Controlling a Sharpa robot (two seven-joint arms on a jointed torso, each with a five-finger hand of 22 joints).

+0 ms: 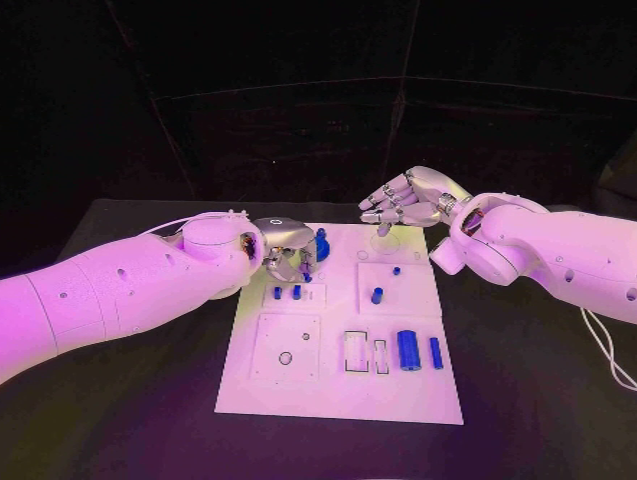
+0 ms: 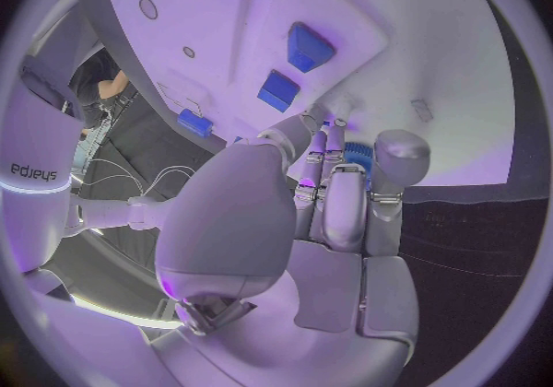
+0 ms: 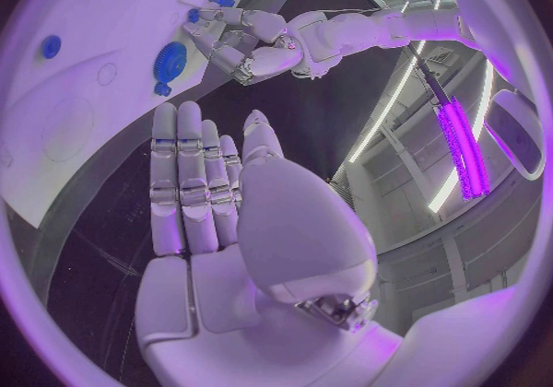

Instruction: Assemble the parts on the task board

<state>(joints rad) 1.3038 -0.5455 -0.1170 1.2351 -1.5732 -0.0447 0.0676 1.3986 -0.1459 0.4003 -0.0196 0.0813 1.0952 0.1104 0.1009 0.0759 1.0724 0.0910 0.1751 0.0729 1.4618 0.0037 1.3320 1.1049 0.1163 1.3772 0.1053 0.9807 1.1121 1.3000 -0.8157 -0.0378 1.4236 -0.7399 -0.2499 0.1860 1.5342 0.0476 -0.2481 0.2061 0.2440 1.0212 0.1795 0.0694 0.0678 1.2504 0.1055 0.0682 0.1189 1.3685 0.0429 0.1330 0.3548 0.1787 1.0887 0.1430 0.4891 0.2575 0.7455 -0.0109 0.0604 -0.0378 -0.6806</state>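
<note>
Board (image 1: 405,390): looked like smooth matt plastic, white, w/ shallow moulded recesses. Parts (image 1: 408,350): blue, plastic-looking, slight sheen on rounded sides. Table (image 1: 534,400): black, matt, no glare. Left hand (image 1: 287,252) & right hand (image 1: 400,203): silvery, metal-like finish, smooth, soft highlights on the fingers (image 3: 184,184). Arm shells (image 1: 102,295): white hard plastic, smooth, semi-gloss, small screw holes. Cable (image 1: 614,365) by right arm: thin, pale, smooth sheath.

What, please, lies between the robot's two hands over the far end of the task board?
In the head view, a blue round part on the white task board lies between the left hand and the right hand.
</note>
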